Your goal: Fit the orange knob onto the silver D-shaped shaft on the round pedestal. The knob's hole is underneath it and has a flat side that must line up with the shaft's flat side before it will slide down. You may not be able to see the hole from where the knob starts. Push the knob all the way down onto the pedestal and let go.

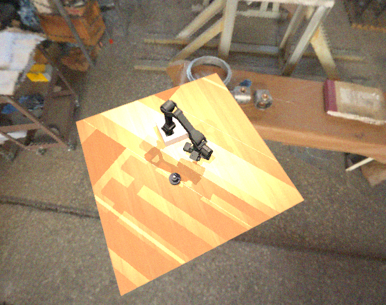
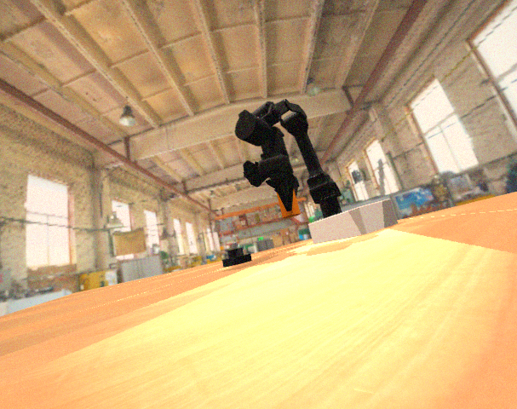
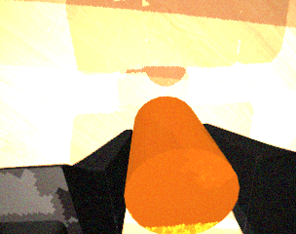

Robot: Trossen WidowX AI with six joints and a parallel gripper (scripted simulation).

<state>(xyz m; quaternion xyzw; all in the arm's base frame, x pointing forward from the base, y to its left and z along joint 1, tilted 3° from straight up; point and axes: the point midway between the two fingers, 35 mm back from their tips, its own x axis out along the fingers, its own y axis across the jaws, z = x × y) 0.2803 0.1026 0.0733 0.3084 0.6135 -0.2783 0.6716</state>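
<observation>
The orange knob point(image 2: 295, 209) point(image 3: 169, 141) is held between the fingers of my gripper point(image 2: 288, 207), which is shut on it, above the table. In the top view the knob is hidden beneath the gripper. In the wrist view the knob's side and one end show; its hole is not visible. The dark round pedestal point(image 1: 175, 180) point(image 2: 237, 259) stands on the table, with the small silver shaft point(image 1: 174, 176) upright at its middle. The gripper is apart from the pedestal, higher up and nearer the arm's base. The shaft's flat side cannot be made out.
The arm's pale base block point(image 1: 175, 138) point(image 2: 353, 224) sits on the wooden table point(image 1: 173, 236) point(image 2: 249, 343). The table's edges show in the top view. Strong light patches and arm shadows cross the table top.
</observation>
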